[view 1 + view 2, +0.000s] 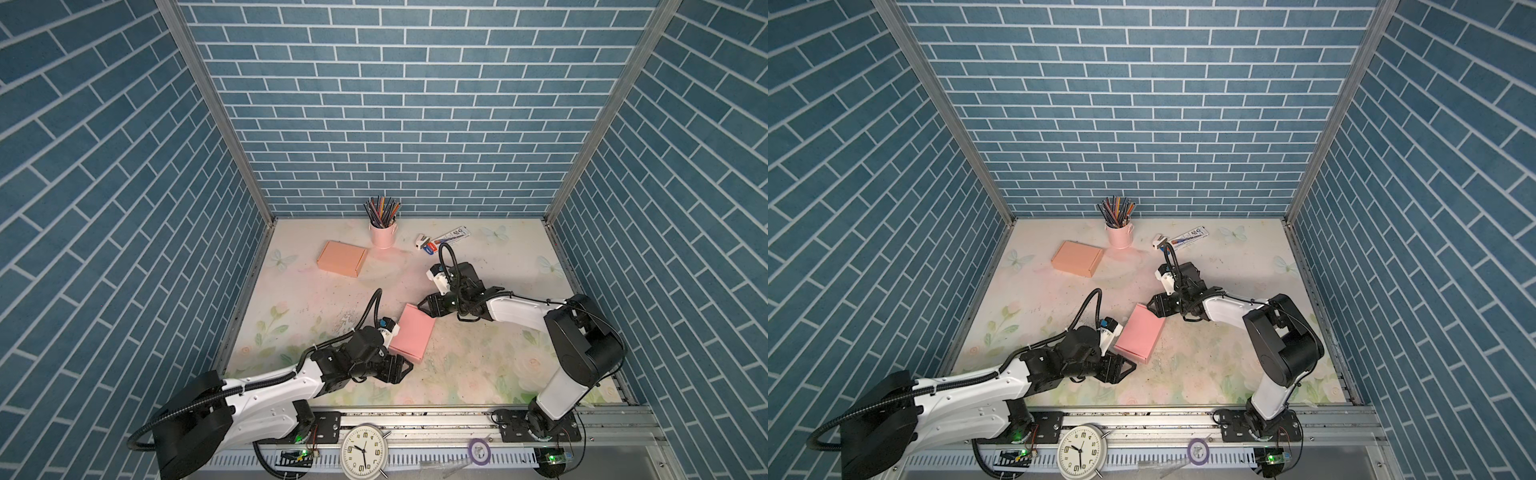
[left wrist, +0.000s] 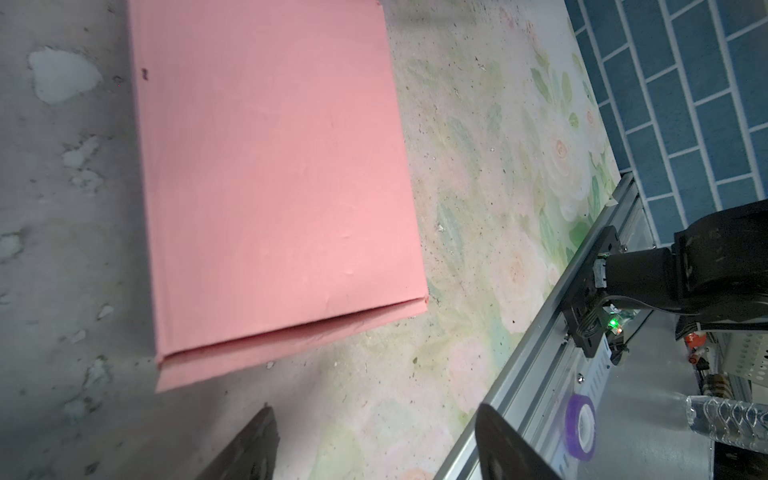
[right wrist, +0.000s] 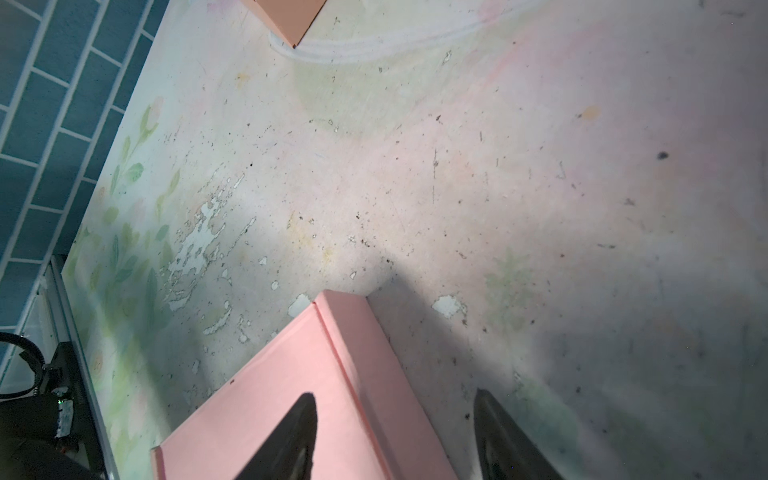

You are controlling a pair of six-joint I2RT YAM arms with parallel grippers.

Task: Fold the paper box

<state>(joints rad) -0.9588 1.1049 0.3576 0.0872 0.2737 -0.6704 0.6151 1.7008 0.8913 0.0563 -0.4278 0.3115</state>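
Left hand (image 1: 406, 369): low at the near end of the pink paper box (image 1: 411, 332), forearm reaching in from the near-left, close to level. Its fingers are spread with nothing between them. In the left wrist view the box's near short edge, with its layered seam, sits just ahead of the tips and no contact shows.

Box: mid-surface (image 1: 478, 353) between the two hands, lying flat with the lid down. Its long axis runs near to far, and the far end leans slightly right. So there is one hand per short end, both about equally close.

Right hand (image 1: 424, 309): at the far end, arm coming in from the right with the wrist bent down. The right wrist view shows one finger (image 3: 291, 432) over the lid and the other past the far side wall. The jaws are parted around that edge and not clamped on it.

My read: the key relation is opposite ends of the long axis. The right hand can pin the far end while the left works the near seam. The peach box (image 1: 342, 258) at far left isn't involved.
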